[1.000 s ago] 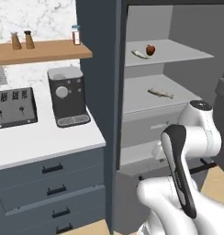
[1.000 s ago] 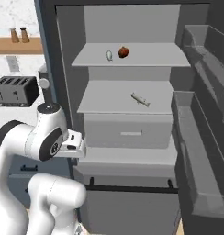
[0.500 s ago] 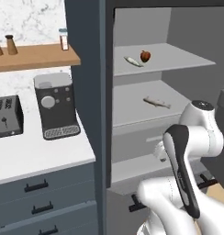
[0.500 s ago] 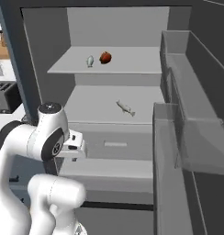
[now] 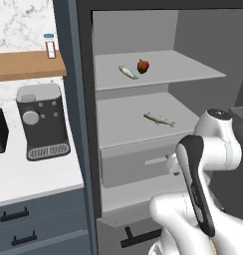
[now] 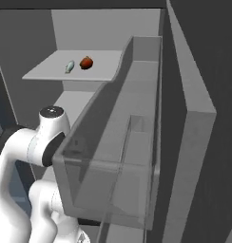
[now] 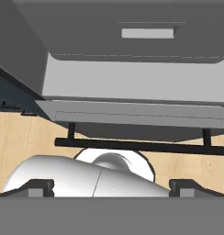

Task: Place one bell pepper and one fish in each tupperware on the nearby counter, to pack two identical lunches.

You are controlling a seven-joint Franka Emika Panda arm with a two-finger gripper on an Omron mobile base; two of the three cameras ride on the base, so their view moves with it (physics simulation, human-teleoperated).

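Grey fridge shelves [image 5: 158, 74] stand open in the left base view: a small red bell pepper [image 5: 142, 65] sits on the upper shelf just beside a pale silver fish [image 5: 127, 72], and a second slim grey fish [image 5: 160, 119] lies on the shelf below; the plain white counter [image 5: 29, 172] carries a dark coffee machine [image 5: 42, 121]. Seen from the right base view, the pepper [image 6: 86, 62] and upper fish [image 6: 70, 66] lie behind a translucent door bin [image 6: 113, 156]. Along the hand view, the gripper [image 7: 112, 186] is spread wide and empty, facing a black bar handle [image 7: 139, 146] under a grey drawer [image 7: 132, 78].
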